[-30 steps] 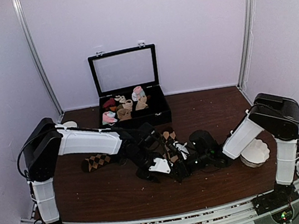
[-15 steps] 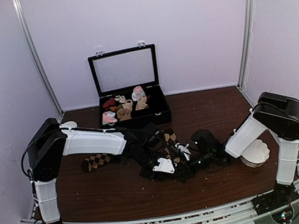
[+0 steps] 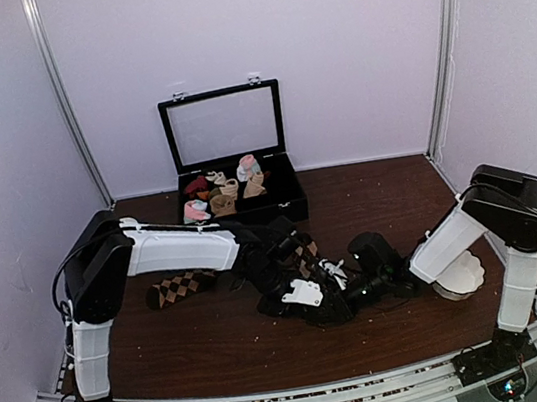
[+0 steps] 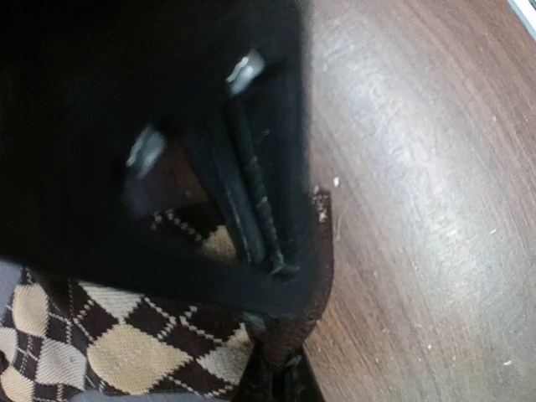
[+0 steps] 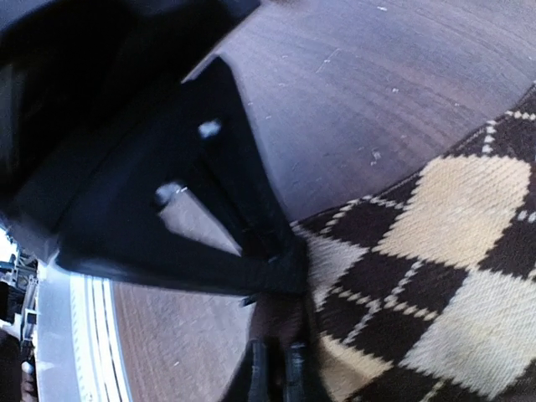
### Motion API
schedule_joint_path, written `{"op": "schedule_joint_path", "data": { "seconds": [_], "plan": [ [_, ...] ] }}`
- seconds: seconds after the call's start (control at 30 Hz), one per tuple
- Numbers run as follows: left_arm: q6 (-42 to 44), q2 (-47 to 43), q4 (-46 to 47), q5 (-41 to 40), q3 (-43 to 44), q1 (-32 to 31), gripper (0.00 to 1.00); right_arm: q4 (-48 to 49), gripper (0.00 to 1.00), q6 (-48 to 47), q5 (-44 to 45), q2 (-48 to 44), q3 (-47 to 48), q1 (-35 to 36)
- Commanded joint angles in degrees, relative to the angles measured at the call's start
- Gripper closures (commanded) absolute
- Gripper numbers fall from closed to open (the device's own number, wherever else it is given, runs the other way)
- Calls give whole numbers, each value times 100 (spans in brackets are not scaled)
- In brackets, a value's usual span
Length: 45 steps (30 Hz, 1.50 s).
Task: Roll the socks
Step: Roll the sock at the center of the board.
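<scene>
Moved slightly rightward since a second ago, with left gripper [image 4: 266,251] now clamped shut on the socks [image 4: 126,352] at mid-table [image 3: 221,355]. Cannot tell whether right gripper [image 5: 272,251], tips nearly together at the fabric's edge, grips.

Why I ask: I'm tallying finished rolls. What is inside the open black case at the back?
Small sock rolls in pink, white, tan and maroon sit in the black case. Its front wall hides their lower parts, so no exact count.
</scene>
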Motion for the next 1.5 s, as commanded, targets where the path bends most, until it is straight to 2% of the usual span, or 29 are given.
{"op": "schedule_joint_path", "data": {
  "seconds": [0.0, 0.13, 0.17, 0.2, 0.23, 0.33, 0.37, 0.4, 0.43, 0.6, 0.73, 0.8, 0.87, 0.9, 0.93, 0.97, 1.07, 1.2, 1.27, 1.37, 1.47],
  "plan": [
    [-466, 484, -1068, 310, 246, 83, 100, -868, 79, -35, 462, -211, -435, 46],
    [-768, 567, -1725, 1027, 546, 289, 100, -673, 70, -48, 950, -757, -711, 55],
    [-851, 621, -1854, 1148, 626, 344, 100, -661, 63, -73, 1064, -874, -769, 69],
    [-918, 679, -2050, 1224, 711, 405, 100, -650, 51, -85, 1258, -1009, -819, 75],
    [-976, 750, -2189, 1290, 793, 447, 100, -641, 46, -105, 1395, -1122, -877, 90],
    [-1187, 930, -2445, 1326, 946, 543, 100, -593, 42, -130, 1723, -1450, -1027, 143],
    [-1215, 964, -2517, 1326, 966, 554, 100, -591, 37, -135, 1848, -1556, -1068, 159],
    [-1239, 994, -2561, 1321, 973, 555, 100, -628, 9, -131, 1991, -1644, -1105, 176],
    [-1261, 1010, -2585, 1314, 974, 555, 100, -675, 1, -138, 2146, -1747, -1146, 190],
    [-1392, 1115, -2775, 1419, 1099, 562, 100, -970, 0, -270, 3233, -2466, -1361, 415],
    [-1472, 1273, -3098, 1586, 1393, 572, 100, -1260, 0, -393, 5439, -3710, -1690, 940],
    [-1516, 1366, -3278, 1796, 1523, 573, 100, -1144, 0, 71, 6733, -4401, -2024, 1056],
    [-1513, 1486, -3486, 2047, 1669, 577, 100, -1139, 0, 942, 7919, -4890, -2335, 1041],
    [-1505, 1564, -3666, 2161, 1764, 593, 100, -1714, 0, 1735, 8112, -5115, -2306, 963],
    [-1515, 1656, -3782, 2279, 1860, 609, 100, -2009, 0, 2042, 8075, -5276, -2311, 892],
    [-1546, 1781, -3865, 2385, 1962, 642, 100, -1772, 0, 1903, 7832, -5402, -2437, 852],
    [-1697, 2075, -4146, 2846, 2295, 811, 100, -693, 0, 1002, 6806, -5549, -2817, 882],
    [-1914, 2429, -4490, 3208, 2789, 984, 100, -454, 0, 107, 6584, -5299, -2814, 1423],
    [-2037, 2506, -4507, 3265, 2936, 1051, 100, -348, 8, -388, 6491, -5015, -2753, 1824],
    [-2173, 2593, -4523, 3326, 3068, 1116, 100, -347, 30, -1217, 6363, -4144, -2442, 2486],
    [-2260, 2630, -4490, 3217, 3068, 1126, 100, -326, 36, -1826, 6380, -3196, -1975, 3079]
  ]
}}
